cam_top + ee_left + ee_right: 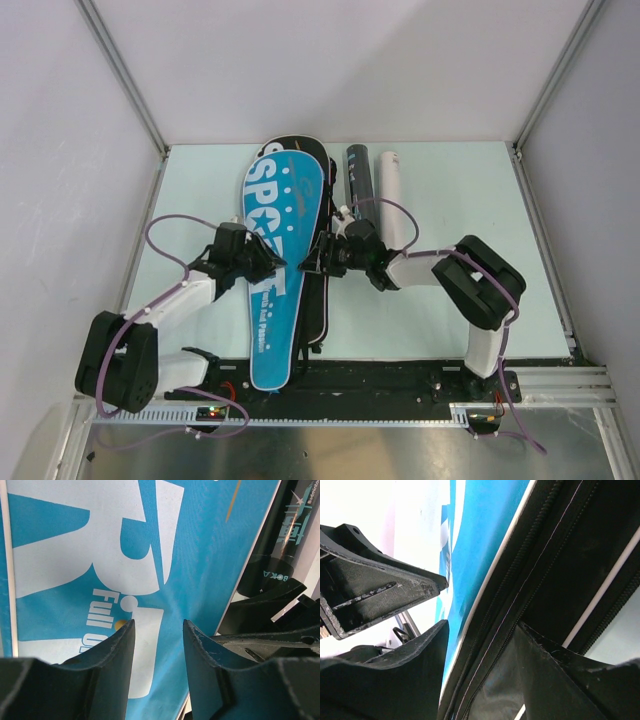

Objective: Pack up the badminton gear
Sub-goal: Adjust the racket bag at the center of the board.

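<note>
1. Top external view shows the long blue fabric racket cover [285, 200] with white "SPORT" lettering lying lengthwise on the pale green table [450, 300]. It is stacked on a black zip-edged racket cover [322, 315], whose rim shows along the right side. A glossy black tube [359, 175] and a white tube [392, 195] lie side by side, just beside the covers' far end.
2. The left gripper [265, 265] sits over the blue cover's middle and the right gripper [318, 262] at its right edge, facing each other close together. The likely reason is that one steadies the stack while the other works the black zip edge.
3. The left wrist view adds what the overhead cannot. Its fingers [115, 670] stand apart with only flat blue fabric showing in the gap, so that hand is released and holds nothing.
4. The right wrist view shows its fingers [560, 680] straddling the black cover's zipped seam, which runs between them. The jaws are parted, and the pads have not yet bitten the seam.
5. Only the overhead view shows both tubes and both arms together; no racket or shuttlecock is visible in any view
</note>
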`<action>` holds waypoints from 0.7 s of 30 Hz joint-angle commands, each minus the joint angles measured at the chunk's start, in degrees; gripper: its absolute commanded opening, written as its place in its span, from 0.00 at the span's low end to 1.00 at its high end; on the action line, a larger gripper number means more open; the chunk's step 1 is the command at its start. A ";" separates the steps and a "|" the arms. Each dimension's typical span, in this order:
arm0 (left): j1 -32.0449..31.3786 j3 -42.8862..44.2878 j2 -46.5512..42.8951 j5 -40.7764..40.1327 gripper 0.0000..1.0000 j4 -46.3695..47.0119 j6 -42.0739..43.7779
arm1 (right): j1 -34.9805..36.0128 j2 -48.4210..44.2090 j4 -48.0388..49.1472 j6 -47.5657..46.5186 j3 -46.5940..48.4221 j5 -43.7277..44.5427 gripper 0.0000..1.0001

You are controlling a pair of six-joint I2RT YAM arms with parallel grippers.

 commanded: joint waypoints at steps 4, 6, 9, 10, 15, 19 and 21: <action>0.38 -1.04 -0.25 -0.76 0.47 0.56 1.07 | -0.05 3.32 3.71 2.68 3.44 -1.36 0.54; 0.36 -1.39 -0.66 -0.78 0.47 0.77 0.73 | -0.03 3.51 4.28 3.27 3.49 -1.50 0.46; 0.37 -1.18 -1.72 -0.92 0.47 0.94 0.33 | -0.05 3.01 4.88 3.80 3.60 -1.28 0.25; 0.51 -0.95 -2.15 -0.83 0.47 0.95 0.25 | -0.11 2.74 4.75 3.71 3.86 -1.24 0.18; 3.71 1.77 -4.60 0.78 0.49 0.78 0.16 | -0.10 -0.79 2.02 2.83 4.18 -1.07 0.01; 8.72 5.91 -6.99 3.91 0.49 0.24 1.93 | -0.05 -7.41 -5.66 -0.89 5.41 0.70 0.00; 10.68 9.14 -7.44 4.13 0.49 -1.03 4.05 | 0.08 -10.62 -12.72 -4.26 7.70 2.25 0.00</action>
